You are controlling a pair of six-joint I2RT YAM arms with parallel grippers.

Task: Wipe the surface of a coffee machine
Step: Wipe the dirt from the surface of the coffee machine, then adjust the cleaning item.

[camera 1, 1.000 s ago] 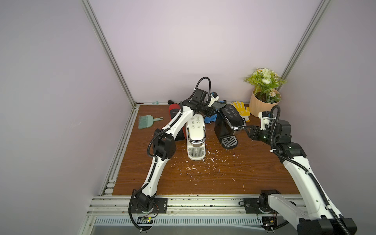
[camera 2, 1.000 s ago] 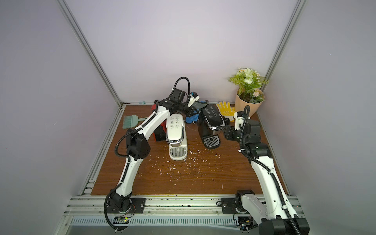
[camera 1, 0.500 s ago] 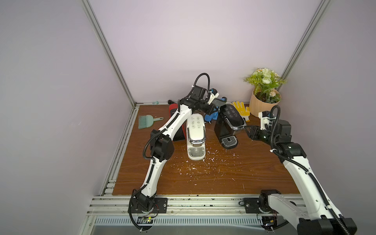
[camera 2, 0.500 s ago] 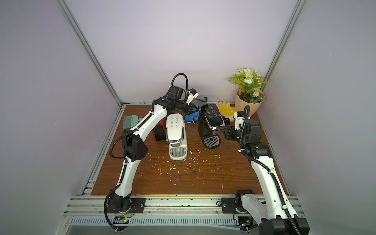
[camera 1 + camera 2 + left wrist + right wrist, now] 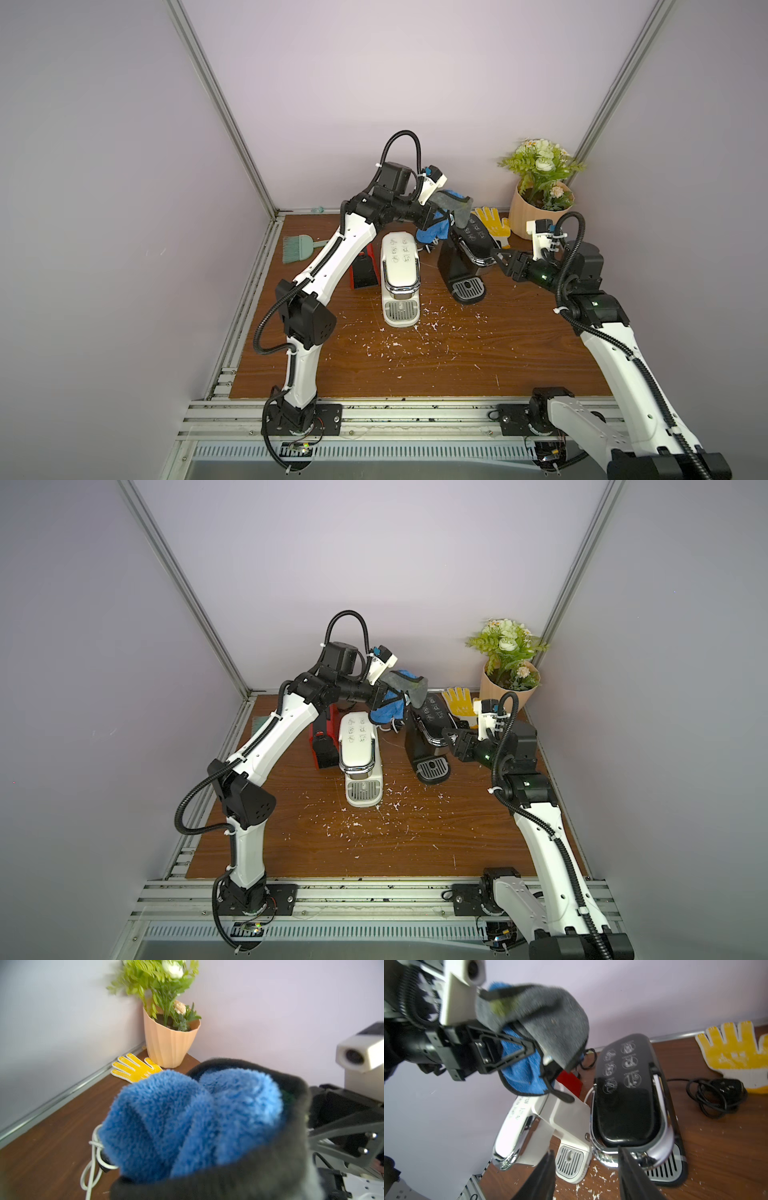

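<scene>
Three coffee machines stand at the back of the table: a white one (image 5: 400, 270) (image 5: 359, 750), a black one (image 5: 469, 245) (image 5: 428, 729) (image 5: 627, 1095) and a red one (image 5: 363, 270) half hidden behind my left arm. My left gripper (image 5: 432, 214) (image 5: 384, 694) is shut on a blue and grey cloth (image 5: 451, 203) (image 5: 405, 683) (image 5: 187, 1122) (image 5: 546, 1022), held in the air above the black machine's rear end. The cloth hides its fingertips. My right gripper (image 5: 496, 255) (image 5: 451, 734) (image 5: 586, 1150) is open at the black machine's front right edge, with nothing between its fingers.
A potted plant (image 5: 540, 208) (image 5: 170, 1043) stands in the back right corner with a yellow glove (image 5: 492, 220) (image 5: 737, 1051) beside it. A black cable (image 5: 716, 1095) lies behind the black machine. A green brush (image 5: 297, 247) lies at the back left. White crumbs (image 5: 415, 336) litter the table's middle.
My left arm has lifted the cloth higher above the machines. My right gripper's jaws have widened beside the black machine.
</scene>
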